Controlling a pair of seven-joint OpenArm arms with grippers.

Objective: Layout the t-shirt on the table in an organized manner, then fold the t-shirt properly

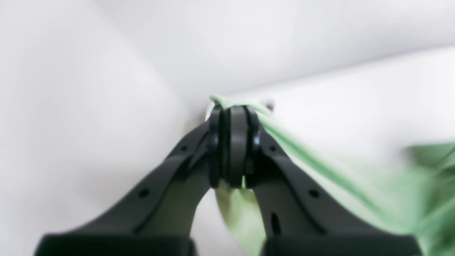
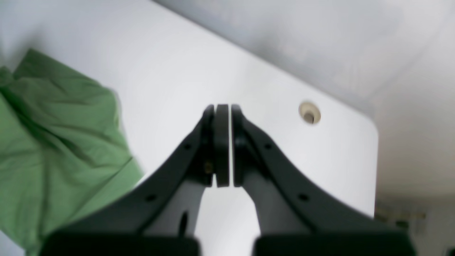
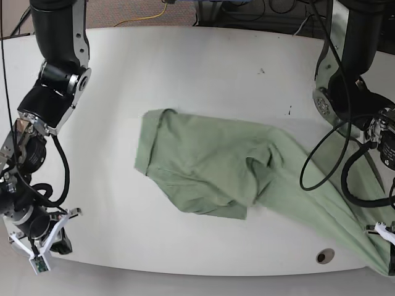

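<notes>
Brown carpet [image 3: 133, 7] with loose cables [image 3: 278, 6] behind the furniture.

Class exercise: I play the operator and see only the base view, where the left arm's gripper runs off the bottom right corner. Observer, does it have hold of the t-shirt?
Observer: Yes. The left wrist view shows the left gripper shut on a fold of the t-shirt.
Operator: And the right gripper? It is at the lower left in my view.
Observer: In the right wrist view, the right gripper is shut with no cloth between its pads. The shirt lies off to one side.
Operator: Anything beyond its tips?
Observer: A round grommet hole in the table.
</notes>
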